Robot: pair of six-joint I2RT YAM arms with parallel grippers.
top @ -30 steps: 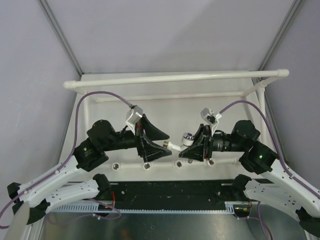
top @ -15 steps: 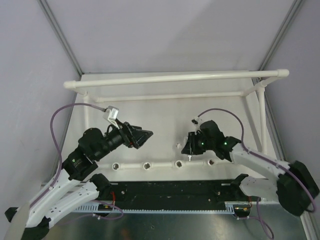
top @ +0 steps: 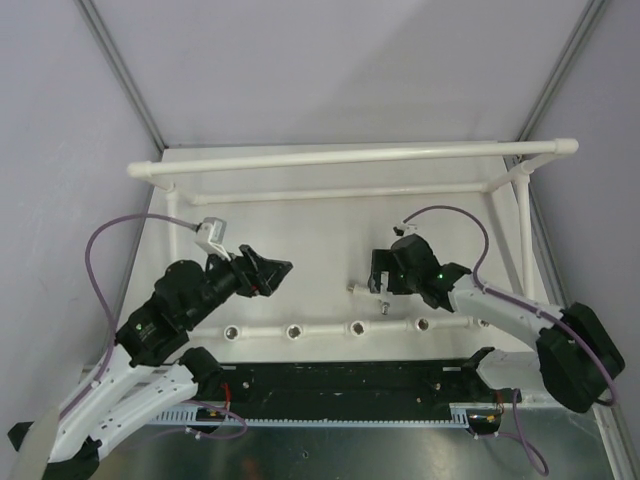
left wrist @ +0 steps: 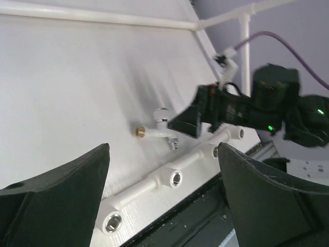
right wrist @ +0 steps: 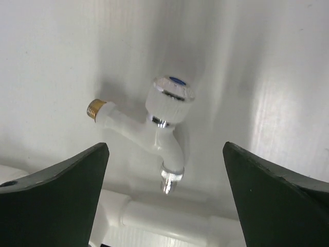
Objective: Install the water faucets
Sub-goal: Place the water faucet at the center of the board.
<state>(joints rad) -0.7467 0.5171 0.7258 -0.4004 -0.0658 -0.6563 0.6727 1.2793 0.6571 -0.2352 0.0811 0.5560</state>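
On the white table [top: 300, 225], just behind the near white pipe with metal-threaded sockets [top: 325, 328], lies one small white plastic water faucet [right wrist: 157, 128] with a brass threaded end and a blue-centred knob. It's the only one on show. It rests on its side, brass tip pointing left, spout toward the socket pipe, touched by nothing.

Two arms, two tools. The right gripper [top: 383, 272] hangs right above the faucet with its jaws spread wide; its own camera shows a dark finger on each side and clear table between them and the tap. The left gripper [top: 272, 272] sits well to the left, also gaping, with nothing in it.

Socket holes: five counted from above. The pipe's right end slips under the right arm, so any more there can't be told. From overhead the faucet's knob is covered by the right gripper, with only brass tip and spout peeking out. The long white pipe frame [top: 350, 155] spans the back.
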